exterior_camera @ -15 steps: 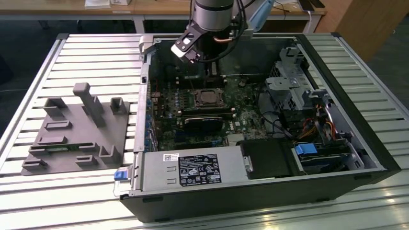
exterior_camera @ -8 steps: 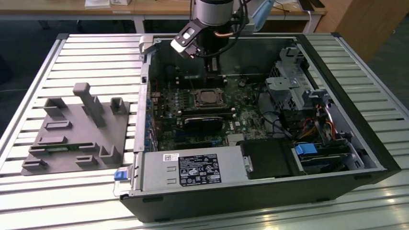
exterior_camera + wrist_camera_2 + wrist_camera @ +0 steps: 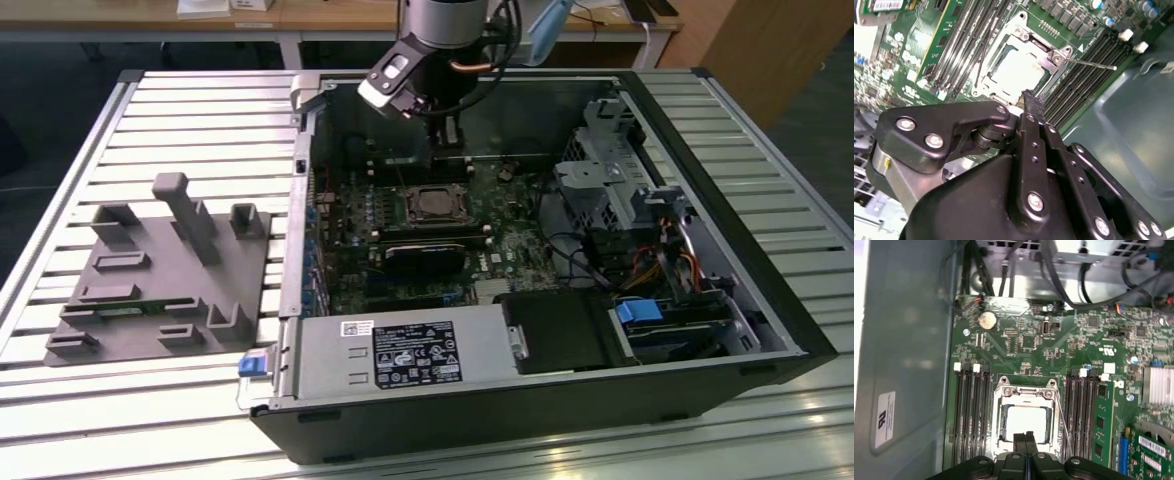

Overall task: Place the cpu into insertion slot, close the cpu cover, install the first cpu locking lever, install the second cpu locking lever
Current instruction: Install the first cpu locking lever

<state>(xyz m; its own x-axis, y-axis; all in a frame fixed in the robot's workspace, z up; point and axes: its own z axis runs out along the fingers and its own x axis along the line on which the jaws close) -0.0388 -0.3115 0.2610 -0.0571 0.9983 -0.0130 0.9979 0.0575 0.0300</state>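
- cpu [image 3: 1026, 422] is lying flat in the insertion slot [image 3: 1002, 415] of the green motherboard [image 3: 1024, 347], mid-case in the exterior view.
- grey fixture block [image 3: 160, 270] is sitting on the slatted table [image 3: 80, 420] at the exterior view's left, apart from the open pc case [image 3: 534, 420].
- cpu cover [image 3: 1026, 391] is lying down around the cpu.
- gripper [image 3: 1025, 437] is hanging over the cover's edge, fingers [image 3: 1020, 440] pressed together and gripping nothing.
- thin locking lever [image 3: 1063, 422] is sticking out at an angle beside the cover.
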